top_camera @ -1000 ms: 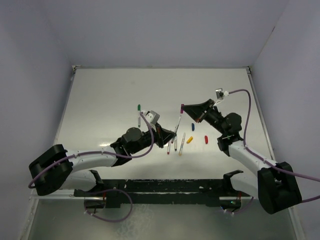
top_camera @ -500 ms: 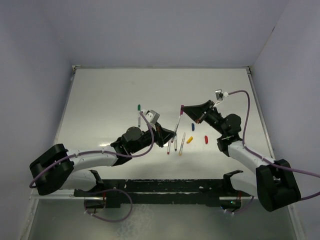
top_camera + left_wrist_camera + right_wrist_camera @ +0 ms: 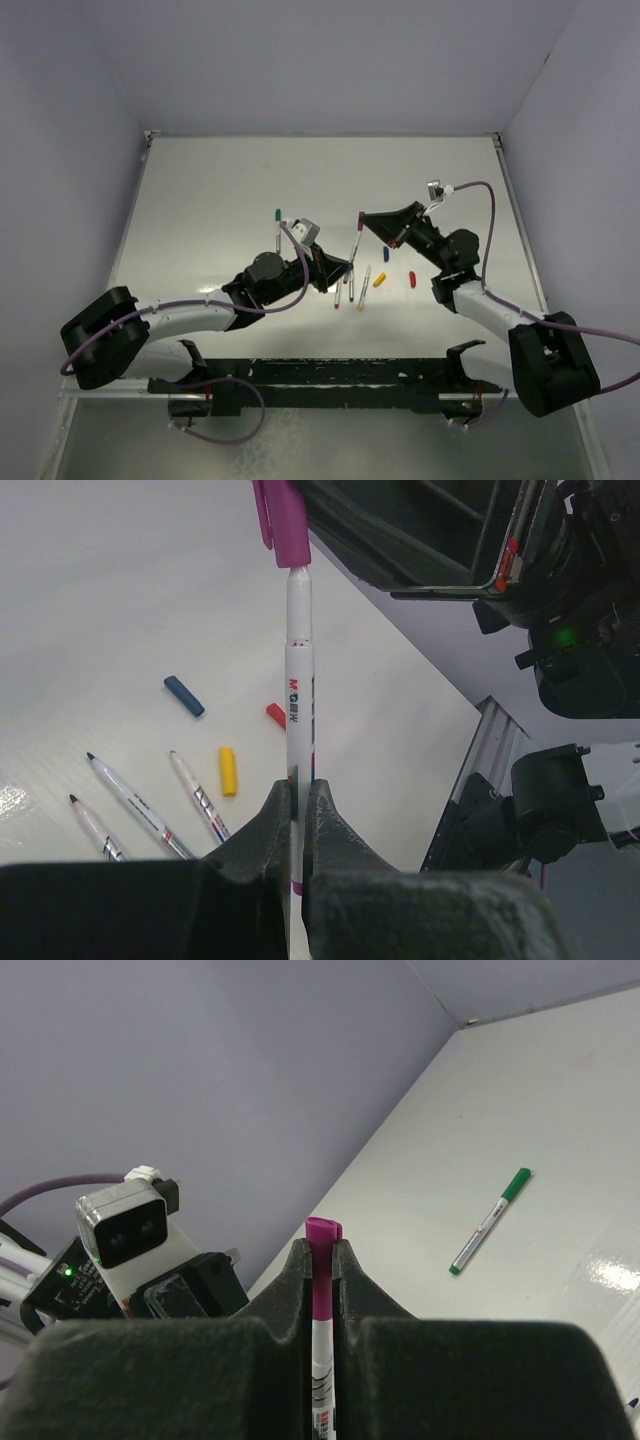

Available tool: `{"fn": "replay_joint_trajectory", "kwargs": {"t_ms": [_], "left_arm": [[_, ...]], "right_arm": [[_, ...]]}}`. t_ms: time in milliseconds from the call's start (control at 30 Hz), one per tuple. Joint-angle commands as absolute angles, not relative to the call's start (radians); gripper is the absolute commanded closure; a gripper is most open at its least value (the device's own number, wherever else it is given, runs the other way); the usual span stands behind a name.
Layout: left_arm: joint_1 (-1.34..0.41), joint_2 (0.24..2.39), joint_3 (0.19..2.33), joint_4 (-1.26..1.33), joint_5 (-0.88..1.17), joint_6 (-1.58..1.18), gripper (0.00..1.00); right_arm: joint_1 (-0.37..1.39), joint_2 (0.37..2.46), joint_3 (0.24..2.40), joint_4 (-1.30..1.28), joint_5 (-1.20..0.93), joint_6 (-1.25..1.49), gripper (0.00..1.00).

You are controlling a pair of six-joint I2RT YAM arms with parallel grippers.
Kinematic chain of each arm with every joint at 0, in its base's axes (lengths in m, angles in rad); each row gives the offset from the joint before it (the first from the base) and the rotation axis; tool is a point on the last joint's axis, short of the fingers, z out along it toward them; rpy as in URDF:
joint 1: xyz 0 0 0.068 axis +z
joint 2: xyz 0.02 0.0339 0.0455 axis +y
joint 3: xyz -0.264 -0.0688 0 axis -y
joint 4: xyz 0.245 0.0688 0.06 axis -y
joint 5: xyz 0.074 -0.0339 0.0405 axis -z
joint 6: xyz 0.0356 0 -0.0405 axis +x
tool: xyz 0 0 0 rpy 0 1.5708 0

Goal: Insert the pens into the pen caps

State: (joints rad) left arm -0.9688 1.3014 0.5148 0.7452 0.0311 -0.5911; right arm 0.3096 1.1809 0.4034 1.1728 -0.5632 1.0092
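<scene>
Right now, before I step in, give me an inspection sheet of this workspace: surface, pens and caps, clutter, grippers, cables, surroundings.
Surface: glossy white tabletop, reflective.
Job's things: white stick pen held off the table, its tip in the magenta plastic cap, depth of seating unclear; green-capped pen lies apart to the left; three uncapped pens lie side by side; blue plastic cap, yellow-orange cap and red cap lie loose beside them.
Clutter: nothing seen.
Grippers: left gripper shut on the pen's barrel; right gripper shut on the magenta cap.
Cables: purple cables loop from both arms.
Surroundings: plain lilac walls on three sides; black rail along the near edge.
</scene>
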Motion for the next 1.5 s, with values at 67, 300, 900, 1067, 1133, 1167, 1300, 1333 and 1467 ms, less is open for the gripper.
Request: {"fn": "replay_joint_trajectory", "kwargs": {"t_ms": [67,300,900,1067,1133,1167,1300,1333,1467], "left_arm": [[-0.961,1.289,0.548,0.811,0.028,-0.598,1.00],[-0.959,1.244,0.504,0.877,-0.051,-0.602,1.00],[-0.874,1.274,0.582,0.924,-0.040,-0.593,1.00],[-0.857,1.236,0.603,0.863,-0.096,-0.531,1.00],[-0.853,1.216,0.613,0.848,-0.121,-0.500,1.00],[-0.850,1.213,0.619,0.842,-0.134,-0.488,1.00],[-0.842,1.210,0.646,0.840,-0.164,-0.441,1.00],[-0.842,1.210,0.655,0.839,-0.171,-0.430,1.00],[-0.842,1.222,0.693,0.835,-0.192,-0.378,1.00]], "right_arm": [[0.321,1.187,0.416,1.259,-0.560,1.024,1.00],[0.333,1.197,0.415,1.243,-0.574,1.013,1.00],[0.468,1.299,0.486,0.962,-0.603,0.845,1.00],[0.526,1.255,0.546,0.677,-0.471,0.679,1.00],[0.533,1.259,0.560,0.622,-0.442,0.653,1.00],[0.534,1.270,0.562,0.611,-0.438,0.651,1.00],[0.548,1.322,0.574,0.578,-0.435,0.653,1.00],[0.556,1.335,0.580,0.570,-0.431,0.652,1.00],[0.590,1.388,0.613,0.520,-0.412,0.630,1.00]]}}
